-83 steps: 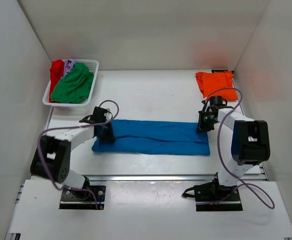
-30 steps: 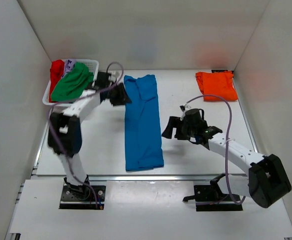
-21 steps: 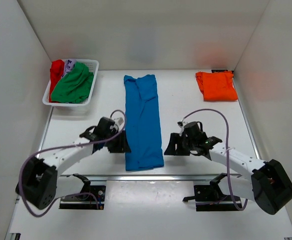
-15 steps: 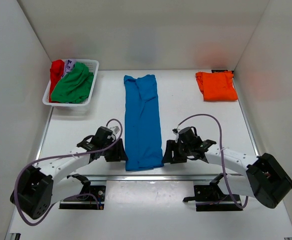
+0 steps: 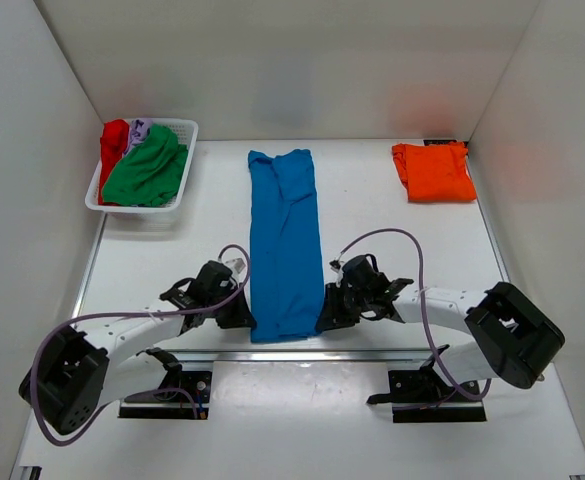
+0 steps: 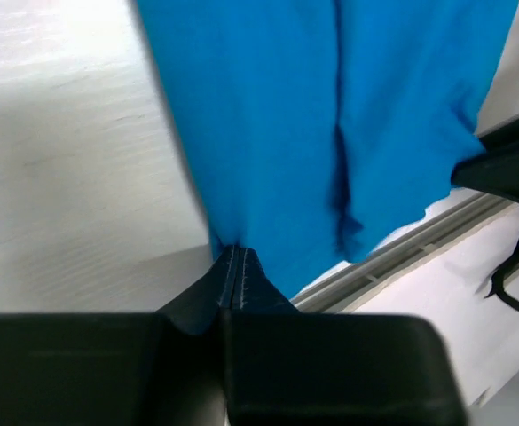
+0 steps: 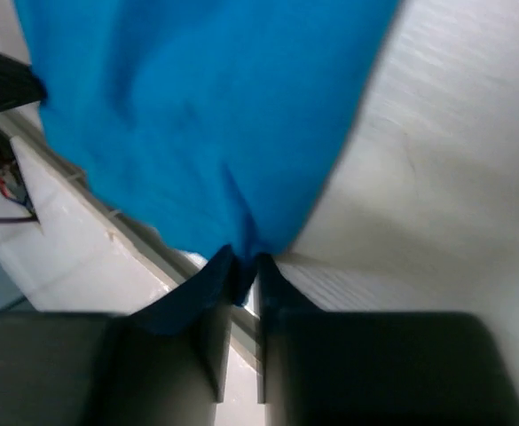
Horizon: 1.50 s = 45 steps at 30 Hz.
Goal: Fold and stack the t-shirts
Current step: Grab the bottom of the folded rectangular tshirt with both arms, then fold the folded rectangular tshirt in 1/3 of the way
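- Fingers of my left gripper [image 5: 240, 312] are pressed together with no gap, nipping the near left corner of the blue cloth t-shirt [image 5: 286, 245]. In the left wrist view the hem runs right into the seam between my fingertips [image 6: 232, 266].
- My right gripper [image 5: 324, 315] is closed to a thin slit on the near right corner. A tuck of blue cloth sits in that slit in the right wrist view [image 7: 241, 266].
- The shirt lies flat on the white table [image 5: 392, 230] as a narrow strip, sleeves folded in, stretching straight away from both grippers. I judge the lengthwise folds done and the crosswise fold next.
- I hold both near corners at once, level with each other, so the hem should move as one straight edge without skewing.
- The folded orange cloth t-shirt [image 5: 433, 171] rests well ahead and to the outside of my right gripper. I take that as the start of the stack, kept clear of my folding space.
- Far ahead and outside my left gripper, the white slatted plastic basket [image 5: 177, 195] holds the green cloth t-shirt [image 5: 147, 170], the red cloth t-shirt [image 5: 114, 145] and the pale lilac cloth t-shirt [image 5: 139, 128], bunched up and unfolded.
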Each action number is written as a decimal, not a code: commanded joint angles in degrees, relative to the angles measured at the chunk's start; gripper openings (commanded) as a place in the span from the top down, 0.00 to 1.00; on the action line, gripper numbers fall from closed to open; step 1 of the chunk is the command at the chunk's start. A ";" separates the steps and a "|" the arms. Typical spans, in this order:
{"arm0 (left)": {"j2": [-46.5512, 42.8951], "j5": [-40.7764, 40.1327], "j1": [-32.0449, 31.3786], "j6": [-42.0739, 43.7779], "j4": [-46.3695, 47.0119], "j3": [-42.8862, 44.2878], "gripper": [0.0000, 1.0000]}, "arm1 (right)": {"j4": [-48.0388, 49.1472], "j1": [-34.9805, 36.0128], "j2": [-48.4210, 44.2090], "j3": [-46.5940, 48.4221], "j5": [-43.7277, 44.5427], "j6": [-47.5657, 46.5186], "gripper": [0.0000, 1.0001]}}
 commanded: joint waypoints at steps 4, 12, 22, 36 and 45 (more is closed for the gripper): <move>-6.06 0.80 0.82 0.55 -0.94 -4.30 1.00 | -3.18 0.43 -0.17 -1.99 -0.29 -0.74 1.00; -12.22 2.37 2.48 0.91 -4.99 -8.00 1.00 | -7.49 0.61 -4.38 -3.14 -1.61 -2.58 1.00; -13.99 7.20 2.56 -0.50 -6.83 -5.28 1.00 | -14.08 1.32 -3.16 3.43 -5.92 -5.66 1.00; 9.89 14.76 21.19 9.07 -0.88 19.05 1.00 | -31.48 -17.39 15.71 38.57 -11.63 -25.68 1.00; 37.49 18.01 27.35 4.88 11.94 40.49 0.68 | -39.22 -24.96 39.90 71.55 -7.77 -32.73 0.75</move>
